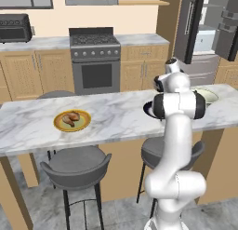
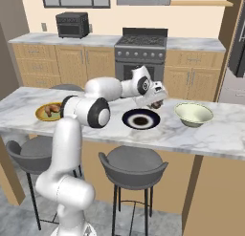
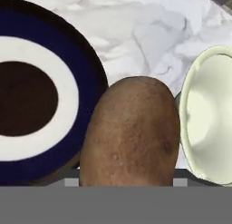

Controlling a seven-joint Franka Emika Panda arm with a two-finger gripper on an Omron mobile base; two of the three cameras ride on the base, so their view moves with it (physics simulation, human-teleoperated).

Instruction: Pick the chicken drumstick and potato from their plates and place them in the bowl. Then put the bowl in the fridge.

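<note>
The potato (image 3: 131, 132) is being carried in the end effector (image 2: 155, 104), clamped partway closed around it, above the marble bench (image 2: 210, 134) between the navy plate (image 2: 140, 119) and the bowl (image 2: 193, 113). The bowl is lying just beyond, on the fridge side.

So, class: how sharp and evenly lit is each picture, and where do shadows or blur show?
Hand view: potato close and crisp, flat lighting. Right base view: soft, navy plate and bowl barely shadowed. Left base view: blurrier still, drumstick details smeared.
</note>
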